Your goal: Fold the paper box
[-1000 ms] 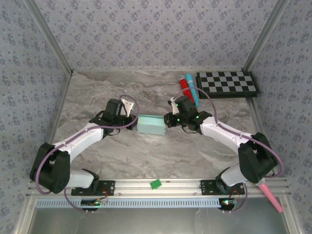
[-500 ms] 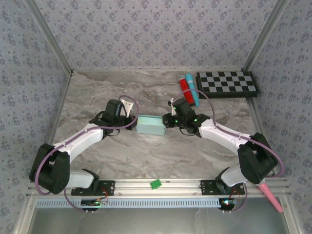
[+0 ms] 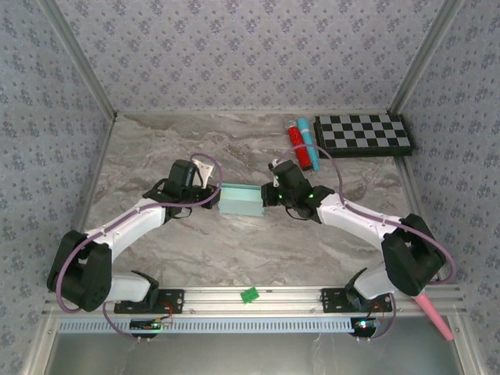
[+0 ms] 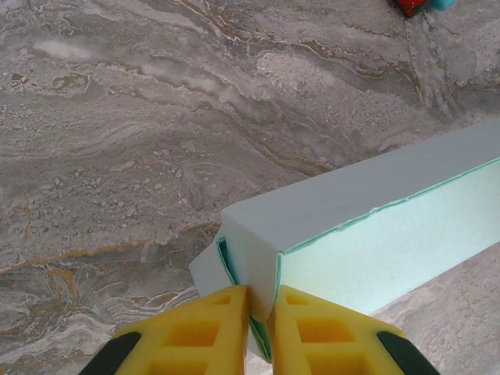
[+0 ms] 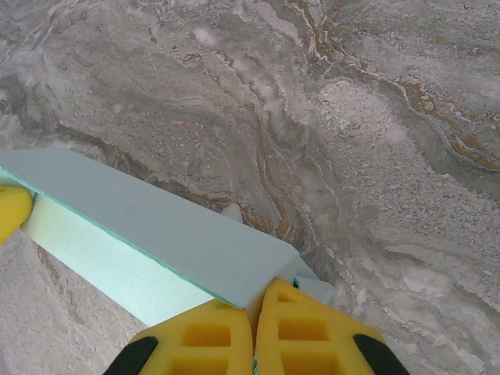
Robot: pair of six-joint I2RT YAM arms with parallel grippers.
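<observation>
Near the middle of the marble table, the paper box is held up between the 2 grippers. The left gripper keeps its yellow fingers clamped on the thin flap at the box's left end. In the last second the right gripper turned a little, and its fingers are now pressed together on the card at the other end. I judge that the end flaps are being finished. Farther back, the checkerboard lies apart.
</observation>
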